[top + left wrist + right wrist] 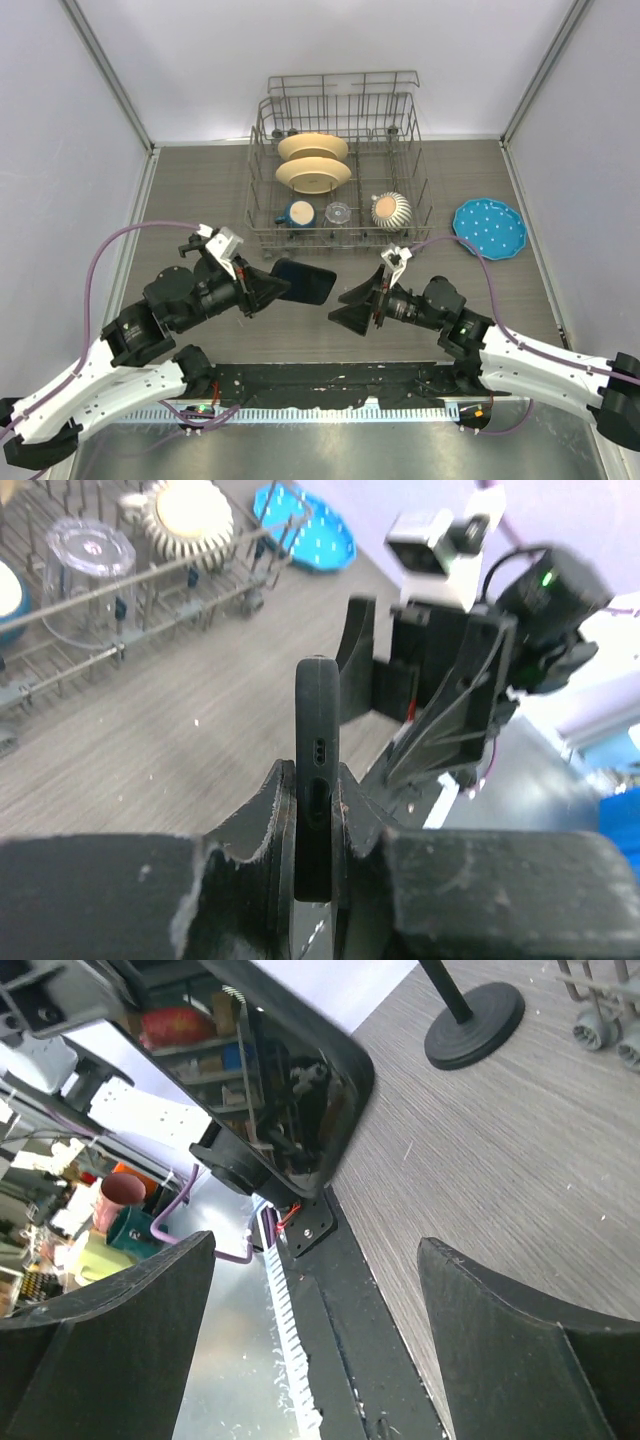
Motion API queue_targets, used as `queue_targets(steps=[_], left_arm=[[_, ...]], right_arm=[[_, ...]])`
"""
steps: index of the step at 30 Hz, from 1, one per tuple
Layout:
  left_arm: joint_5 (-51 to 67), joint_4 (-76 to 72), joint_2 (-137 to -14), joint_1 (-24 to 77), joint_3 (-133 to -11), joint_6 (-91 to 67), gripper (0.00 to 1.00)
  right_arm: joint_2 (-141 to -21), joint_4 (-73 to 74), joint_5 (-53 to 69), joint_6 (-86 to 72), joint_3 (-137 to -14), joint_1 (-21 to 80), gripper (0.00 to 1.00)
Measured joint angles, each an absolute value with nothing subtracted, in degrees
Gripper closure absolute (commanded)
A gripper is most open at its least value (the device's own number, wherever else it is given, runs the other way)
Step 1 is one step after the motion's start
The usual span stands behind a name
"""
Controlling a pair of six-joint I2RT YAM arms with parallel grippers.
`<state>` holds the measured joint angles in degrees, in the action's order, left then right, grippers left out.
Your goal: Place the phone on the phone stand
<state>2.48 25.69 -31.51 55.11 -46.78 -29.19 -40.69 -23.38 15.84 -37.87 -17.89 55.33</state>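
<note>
Top external view first: the left gripper is clamped on the phone, gripping it by one short end so the rest of the dark slab juts out toward the middle of the table. Facing it from the other side is the right gripper, fingers spread wide and nothing between them, close to the phone's free end but not touching.

Over to the left wrist: the phone shows edge-on, pinched between the two fingers of the left gripper, its end face with the small slots turned to the camera. Beyond it sits the right gripper, splayed apart.

From the right wrist, the right gripper frames the shot with both fingers far apart. The phone hangs above the wood-grain surface, its glossy face throwing back reflections. Up in the far corner stands the phone stand, round base flat on the table, stem running out of frame, head not visible. Phone and stand are well apart.

Behind it all, the dish rack holds plates, and a blue plate lies to its right.
</note>
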Motion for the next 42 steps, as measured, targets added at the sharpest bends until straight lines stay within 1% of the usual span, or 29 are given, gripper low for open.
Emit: queue_targets(steps=[7, 9, 12, 13, 15, 18, 21, 29, 30, 34, 35, 37, 38, 41, 42], left_arm=[[-0.6, 13.0, -27.8, 54.9, -39.9, -34.2, 1.0], [-0.7, 10.8, -27.5, 54.9, -38.5, -35.3, 1.0], [-0.6, 7.7, -27.6, 54.9, -37.3, -36.5, 1.0], [-0.6, 6.7, -27.7, 54.9, -37.1, -36.9, 1.0], [-0.6, 5.0, -27.8, 54.9, -36.9, -37.4, 1.0], [-0.4, 1.6, -27.9, 54.9, -35.9, -38.5, 1.0], [-0.3, -1.7, -27.9, 54.9, -34.2, -39.7, 1.0], [0.1, -8.8, -28.1, 54.9, -30.9, -42.5, 1.0], [0.2, -9.5, -28.2, 54.9, -30.7, -42.8, 1.0], [0.3, -11.3, -28.6, 54.6, -30.3, -44.4, 1.0], [0.3, -11.9, -28.5, 54.6, -30.2, -44.8, 1.0], [0.6, -13.4, -28.5, 54.6, -30.1, -46.1, 1.0], [0.9, -14.0, -28.5, 54.6, -30.1, -46.8, 0.98], [1.3, -14.2, -28.4, 54.7, -30.2, -47.4, 0.52], [1.1, -13.2, -28.4, 54.7, -30.5, -47.0, 0.29]], right_arm=[[-46.5, -39.9, 12.7, -47.1, -14.3, 55.4, 0.16], [-48.1, -46.1, 11.9, -49.2, -13.8, 55.4, 0.19], [-50.7, -53.2, 10.7, -51.8, -13.7, 55.4, 0.25], [-51.4, -54.7, 10.3, -52.4, -13.7, 55.4, 0.29], [-52.2, -56.6, 9.6, -53.2, -13.7, 55.4, 0.34], [-52.8, -59.2, 8.8, -54.2, -13.8, 55.4, 0.45], [-52.9, -60.9, 7.9, -54.6, -13.8, 55.4, 0.53], [-54.0, -64.3, 5.8, -55.4, -13.9, 55.4, 0.62], [-54.5, -65.0, 5.7, -55.5, -13.9, 55.4, 0.66], [-56.3, -69.1, 5.5, -56.4, -14.0, 55.3, 0.78], [-56.5, -70.4, 5.7, -56.7, -14.0, 55.3, 0.85], [-56.7, -72.7, 6.3, -57.5, -14.2, 55.3, 0.97], [-56.6, -73.8, 6.7, -57.6, -14.3, 55.3, 0.99], [-56.6, -74.7, 7.0, -57.3, -14.4, 55.4, 0.99], [-56.4, -74.3, 7.1, -57.2, -14.4, 55.4, 0.99]])
